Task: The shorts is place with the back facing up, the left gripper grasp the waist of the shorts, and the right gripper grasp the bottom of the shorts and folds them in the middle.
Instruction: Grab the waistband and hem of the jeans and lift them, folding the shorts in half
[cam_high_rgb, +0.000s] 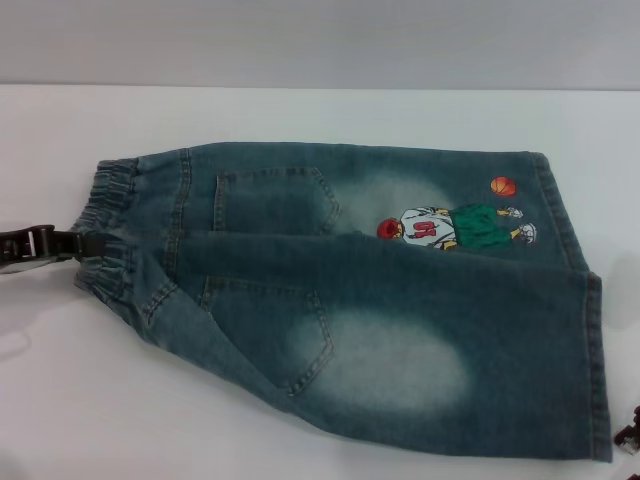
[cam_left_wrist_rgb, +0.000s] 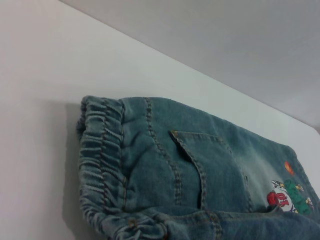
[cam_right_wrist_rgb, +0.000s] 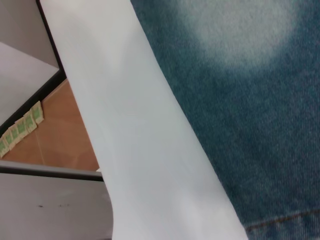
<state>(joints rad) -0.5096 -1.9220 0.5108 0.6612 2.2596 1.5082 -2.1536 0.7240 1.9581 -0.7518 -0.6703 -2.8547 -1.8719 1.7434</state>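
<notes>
The blue denim shorts (cam_high_rgb: 380, 300) lie flat with the back up, both patch pockets showing, and the embroidered basketball player (cam_high_rgb: 455, 228) on the far leg. The ruched waist (cam_high_rgb: 110, 230) points left and the straight leg hems (cam_high_rgb: 597, 370) point right. My left gripper (cam_high_rgb: 85, 245) reaches in from the left edge and meets the middle of the waistband, which shows at the lower left of the left wrist view (cam_left_wrist_rgb: 100, 160). Only a sliver of my right gripper (cam_high_rgb: 629, 438) shows at the near right corner, just beside the near leg hem. The right wrist view looks down on faded denim (cam_right_wrist_rgb: 250, 100) by the hem stitching (cam_right_wrist_rgb: 285, 222).
The shorts rest on a white table (cam_high_rgb: 300, 110) with a grey wall behind it. In the right wrist view the table's edge (cam_right_wrist_rgb: 140, 150) runs beside the denim, with brown floor (cam_right_wrist_rgb: 55, 135) below.
</notes>
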